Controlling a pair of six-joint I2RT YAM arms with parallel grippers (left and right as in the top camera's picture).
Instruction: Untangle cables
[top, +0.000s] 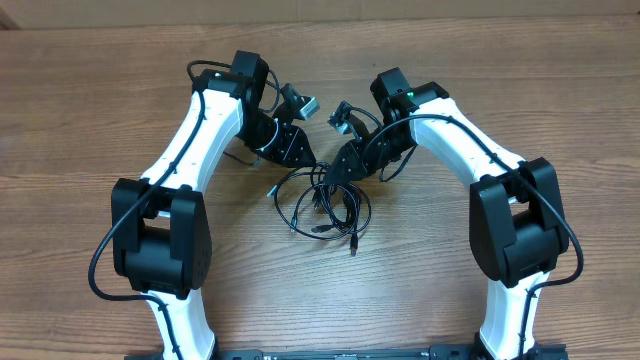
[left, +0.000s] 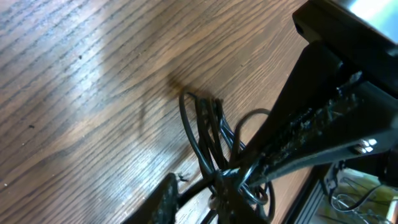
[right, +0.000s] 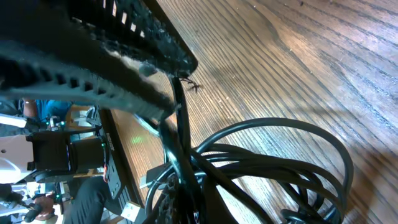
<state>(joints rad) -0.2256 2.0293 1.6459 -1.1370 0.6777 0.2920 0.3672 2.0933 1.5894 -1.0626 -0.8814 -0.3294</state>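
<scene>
The cables (top: 325, 208) lie as a tangle of thin black loops on the wood table, just in front of both grippers. My left gripper (top: 308, 160) and right gripper (top: 333, 178) meet tip to tip over the tangle's top. In the left wrist view, a strand crosses between the fingers of the left gripper (left: 198, 200), and the loops (left: 200, 124) hang beyond. In the right wrist view, the right gripper (right: 186, 202) is shut amid bunched cables (right: 280, 158). One straight, taut strand (right: 180, 134) runs up from it into the tips of the left gripper (right: 179, 84).
Both white arms angle in from their black bases (top: 160, 240) (top: 515, 230) near the table's front. The table's edge (left: 311, 186) lies far behind the tangle. Beyond that edge are equipment and a person (right: 56, 162).
</scene>
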